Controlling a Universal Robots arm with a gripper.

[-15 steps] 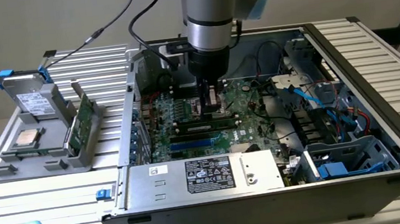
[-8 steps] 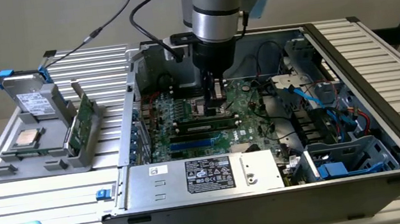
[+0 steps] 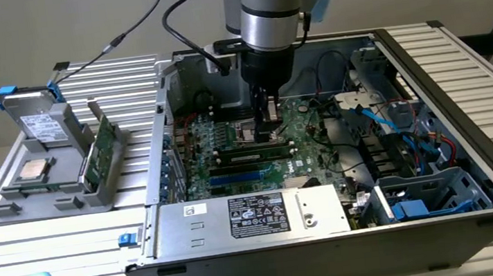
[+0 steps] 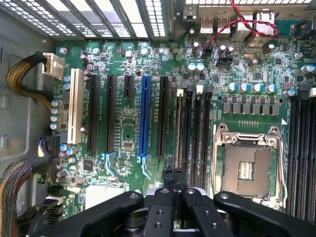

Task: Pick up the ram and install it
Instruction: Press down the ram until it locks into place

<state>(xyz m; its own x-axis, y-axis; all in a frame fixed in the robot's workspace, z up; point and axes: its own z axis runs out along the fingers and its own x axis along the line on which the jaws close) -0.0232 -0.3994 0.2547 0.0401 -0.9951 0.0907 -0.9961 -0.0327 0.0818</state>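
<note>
Exterior view first: the arm (image 3: 269,3) reaches down into an open computer case (image 3: 474,175) that lies on its side on a slatted metal table (image 3: 16,241). Its fingers (image 3: 266,123) hang low over the green motherboard (image 3: 312,137), pressed together with nothing visibly between them. Just near of the fingertips, the ram (image 3: 253,154) sits as a long, dark-chipped stick standing lengthwise in a slot, and a blue slot runs parallel on its near side. A silver power supply (image 3: 251,217) with a black label fills the near edge of the case. Blue and red cables (image 3: 419,139) tangle in the case toward the exterior view's right. Well apart, on the exterior view's left, a grey holder (image 3: 44,196) carries a processor chip (image 3: 32,169), a drive (image 3: 40,123) standing on edge, and a green board (image 3: 98,155) upright in a groove.

Wrist view: the black fingers (image 4: 174,181) meet tip against tip, closed on nothing that can be seen, and they hover above the motherboard (image 4: 128,143) close to a row of black memory slots (image 4: 192,133). Beside these slots lies the open processor socket (image 4: 247,165) with its metal frame. A long blue slot (image 4: 143,118) and a white slot (image 4: 75,106) stand among black expansion slots further along the board. Braided cables (image 4: 17,79) curl at the board's edge.
</note>
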